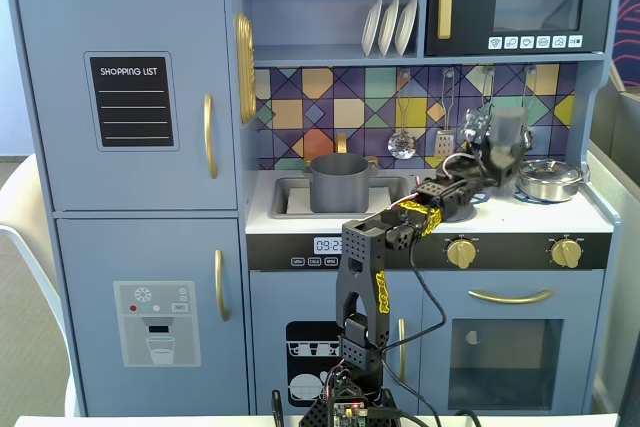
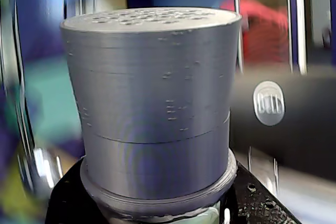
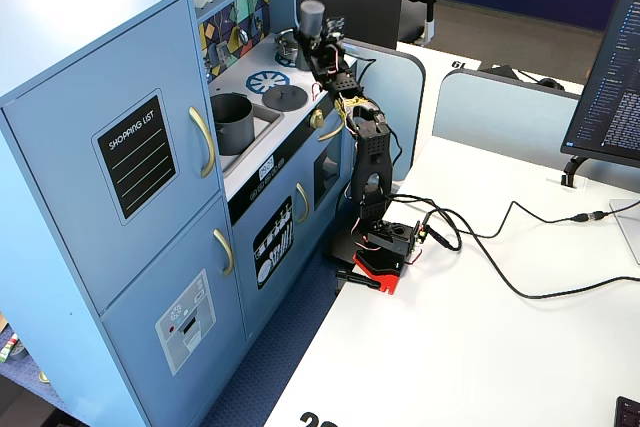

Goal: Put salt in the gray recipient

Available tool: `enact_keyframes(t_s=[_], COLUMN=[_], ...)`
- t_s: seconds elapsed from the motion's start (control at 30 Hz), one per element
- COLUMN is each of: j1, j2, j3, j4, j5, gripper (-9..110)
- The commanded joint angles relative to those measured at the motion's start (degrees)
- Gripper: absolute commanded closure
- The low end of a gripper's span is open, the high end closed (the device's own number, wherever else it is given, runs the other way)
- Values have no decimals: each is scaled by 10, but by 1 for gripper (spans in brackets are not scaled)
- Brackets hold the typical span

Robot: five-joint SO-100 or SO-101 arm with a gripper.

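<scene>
Black two-finger gripper (image 1: 503, 150) clamps the tall dark-gray cylindrical salt shaker (image 1: 507, 133) above the stovetop.
The matte gray cylindrical pot (image 1: 340, 183) sits in the sink, well apart.

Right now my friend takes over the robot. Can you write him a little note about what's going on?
Tool: shut on the salt, held upright in the air above the stove end of the counter, near the steel pan. The wrist view shows the shaker's holed top up close.
Pot: sits in the sink, open, left of the arm in this fixed view.
Done: salt picked up and lifted.
Left: carry the salt over to the pot, then put the salt in. Nothing shows in the pot yet.
</scene>
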Motion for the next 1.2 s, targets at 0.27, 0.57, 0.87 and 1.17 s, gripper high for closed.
enact_keyframes(t_s=[0.27,0.57,0.87,1.17], j1=[-149,-400,-479,-519], j2=[226,250,158,179], j3=[-140,-112,-223,-185], j4=[345,543,635,478], j5=[427,799,1165,1267], gripper=[101,101,101,101])
